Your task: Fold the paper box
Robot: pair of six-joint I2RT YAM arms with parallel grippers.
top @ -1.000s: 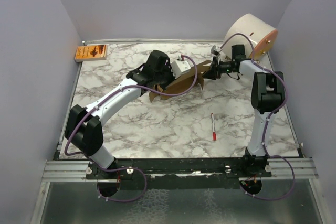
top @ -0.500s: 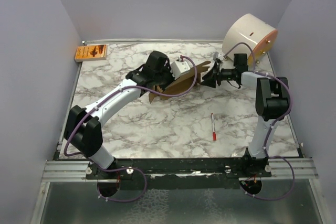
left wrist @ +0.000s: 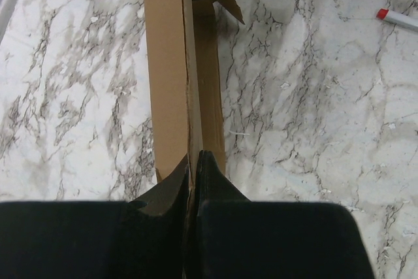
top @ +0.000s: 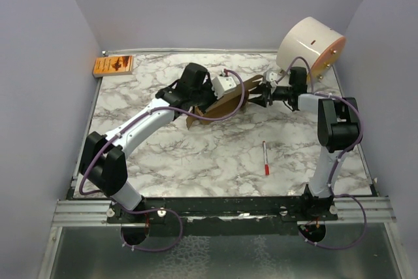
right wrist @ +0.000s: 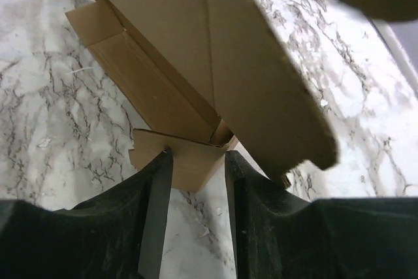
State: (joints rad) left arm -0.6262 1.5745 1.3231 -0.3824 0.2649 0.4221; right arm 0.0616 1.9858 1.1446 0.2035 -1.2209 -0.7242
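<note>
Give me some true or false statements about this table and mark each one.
The left gripper is shut on the plain brown cardboard box. True.
The red-and-white pen lies on the box. False: it lies apart on the marble table.
The small orange printed packet sits at the far left corner. True.
The big white cylinder is at the near left. False: far right corner.
The right gripper hangs clear of the box. False: a box flap lies between its open jaws.

The left claw (left wrist: pixel 194 158) is pinched tight, the right claw (right wrist: pixel 197 158) stands parted, both pointing inward.
</note>
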